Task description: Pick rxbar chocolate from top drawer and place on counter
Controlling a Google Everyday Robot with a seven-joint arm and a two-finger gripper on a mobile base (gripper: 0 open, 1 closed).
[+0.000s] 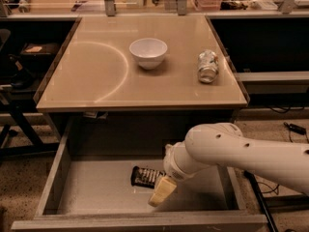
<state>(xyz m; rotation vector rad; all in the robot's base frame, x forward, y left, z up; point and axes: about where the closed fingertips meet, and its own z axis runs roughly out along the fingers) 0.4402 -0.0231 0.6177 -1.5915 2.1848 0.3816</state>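
The rxbar chocolate (144, 177), a dark flat bar with pale stripes, lies on the grey floor of the open top drawer (91, 192), near its middle. My gripper (161, 193) hangs from the white arm (231, 151) inside the drawer, right beside the bar's right end and slightly in front of it. The arm covers the bar's right edge. The beige counter (91, 81) with its pale arc mark is above the drawer.
A white bowl (148, 52) stands on the counter at centre back. A silvery drink can (208, 65) lies on its side at the counter's right. Drawer side walls flank the gripper. Dark shelving and cables sit left and right of the table.
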